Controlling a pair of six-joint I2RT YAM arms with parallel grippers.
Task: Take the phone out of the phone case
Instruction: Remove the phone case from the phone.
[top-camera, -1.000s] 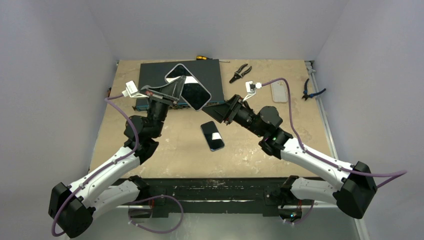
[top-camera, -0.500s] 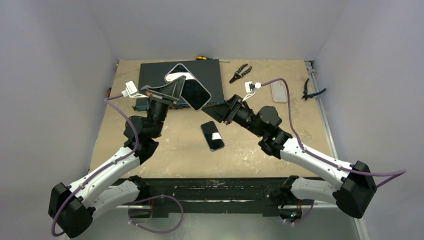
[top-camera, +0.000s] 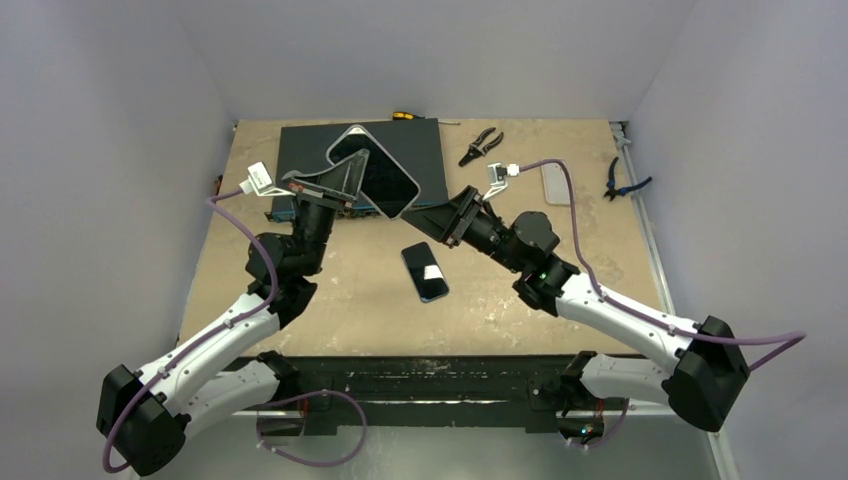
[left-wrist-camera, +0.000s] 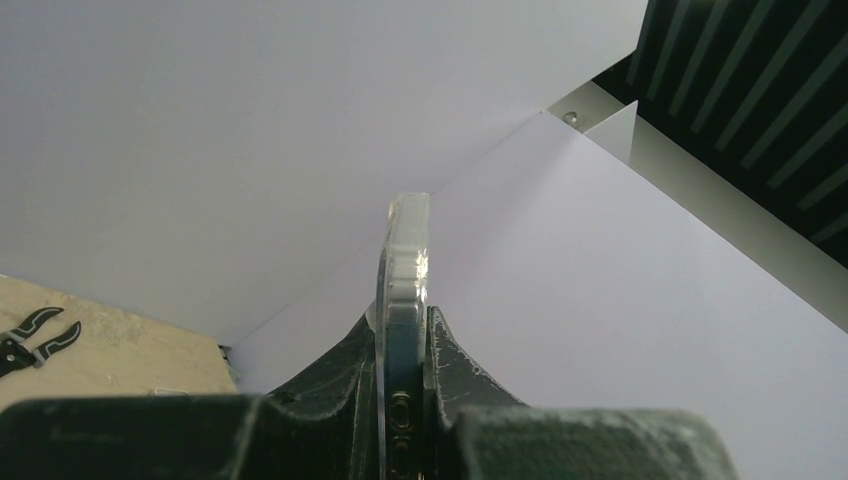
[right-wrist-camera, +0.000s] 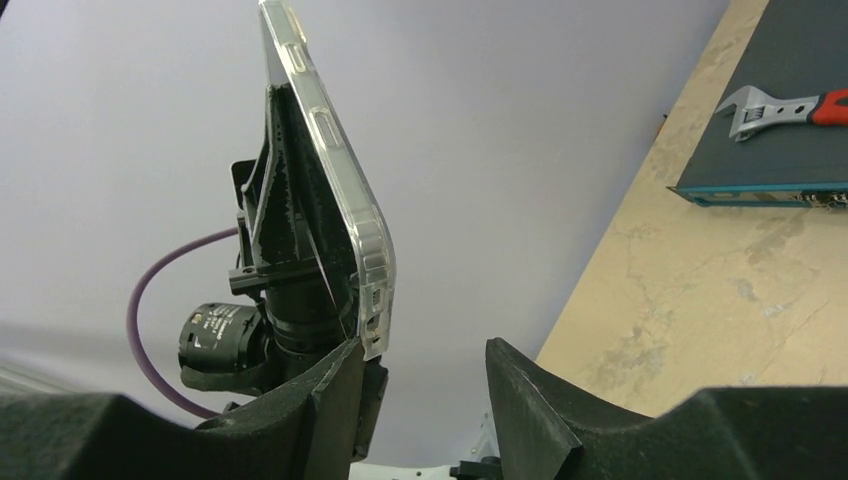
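Note:
A phone in a clear phone case (top-camera: 376, 172) is held up above the table, and my left gripper (top-camera: 347, 181) is shut on it. In the left wrist view the phone's dark edge (left-wrist-camera: 405, 330) stands edge-on, squeezed between both fingers, with the clear case (left-wrist-camera: 409, 235) rising above them. My right gripper (top-camera: 428, 216) is open at the case's lower right corner. In the right wrist view the clear case (right-wrist-camera: 330, 160) has its corner at the tip of the left finger (right-wrist-camera: 325, 400). The other finger (right-wrist-camera: 530, 400) stands well apart from it.
A second dark phone (top-camera: 425, 271) lies flat on the table between the arms. A dark flat box (top-camera: 300, 150) sits at the back with a wrench (right-wrist-camera: 790, 105) on it. Pliers (top-camera: 480, 146) and an empty clear case (top-camera: 557, 184) lie back right, with more pliers (top-camera: 622, 180) at the right edge.
My right gripper has crept left toward the case's corner, its jaws narrowing a little. The left gripper still holds the cased phone, tilted slightly.

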